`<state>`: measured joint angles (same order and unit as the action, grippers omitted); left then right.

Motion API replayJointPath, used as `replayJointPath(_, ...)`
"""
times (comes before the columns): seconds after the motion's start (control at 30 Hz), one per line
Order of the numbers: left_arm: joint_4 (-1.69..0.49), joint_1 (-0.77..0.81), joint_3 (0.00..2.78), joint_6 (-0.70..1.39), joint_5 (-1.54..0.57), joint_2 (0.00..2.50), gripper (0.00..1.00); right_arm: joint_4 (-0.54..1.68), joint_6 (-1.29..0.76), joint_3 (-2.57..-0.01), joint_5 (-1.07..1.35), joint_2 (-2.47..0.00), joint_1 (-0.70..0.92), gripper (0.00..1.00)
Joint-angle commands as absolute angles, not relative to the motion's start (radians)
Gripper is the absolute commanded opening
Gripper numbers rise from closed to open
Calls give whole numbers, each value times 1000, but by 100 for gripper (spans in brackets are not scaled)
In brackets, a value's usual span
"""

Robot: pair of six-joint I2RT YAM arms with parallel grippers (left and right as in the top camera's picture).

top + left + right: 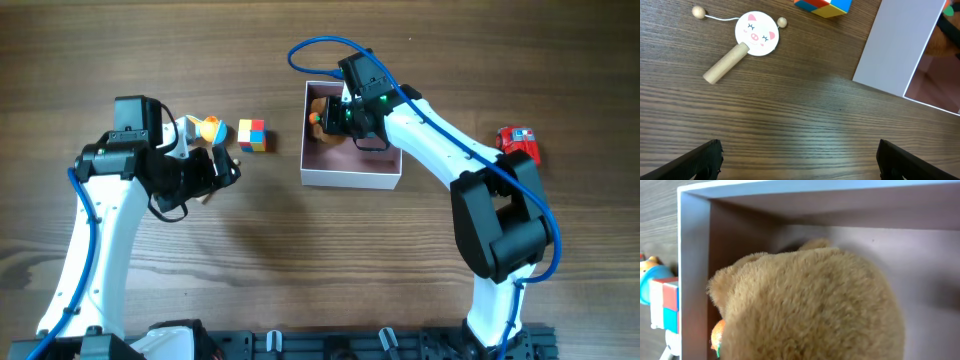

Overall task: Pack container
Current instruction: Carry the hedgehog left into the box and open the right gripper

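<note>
Container (350, 172) sits right of centre on the surface, right jaws down in its far-left corner over a brown plush (810, 310).
Right jaws: partly open and opening, plush fills the wrist view. Left jaws wide and empty, container wall just to their right. Rubik's cube (252, 134) and pig rattle (756, 33) lie ahead of them, rattle handle slanting down-left. Left arm is nearer, so likely its pick.

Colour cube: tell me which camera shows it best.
Overhead. The colour cube sits whole and unobstructed on the table, left of the container. The left wrist view catches only a cropped corner at its top edge; the right wrist view shows part of it at the left edge, outside the container wall.
</note>
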<state>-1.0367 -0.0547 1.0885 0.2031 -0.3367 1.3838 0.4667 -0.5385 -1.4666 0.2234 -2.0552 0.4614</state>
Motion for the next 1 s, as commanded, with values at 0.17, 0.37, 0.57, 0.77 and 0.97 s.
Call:
replayJointPath(0.17,-1037,-61,1107,187,-331,1384,100,543,-480,-1472,169,-2027,488,67)
replayJointPath(0.37,-1037,-61,1107,187,-331,1384,100,500,-309,-1472,120,-1972,491,61)
replayJointPath(0.57,-1037,-61,1107,187,-331,1384,100,492,-284,-1472,120,-1897,491,73)
replayJointPath(0.77,-1037,-61,1107,187,-331,1384,100,532,-290,-1471,85,-1911,491,74)
replayJointPath(0.97,-1037,-61,1107,187,-331,1384,100,524,-291,-1470,55,-1956,490,75)
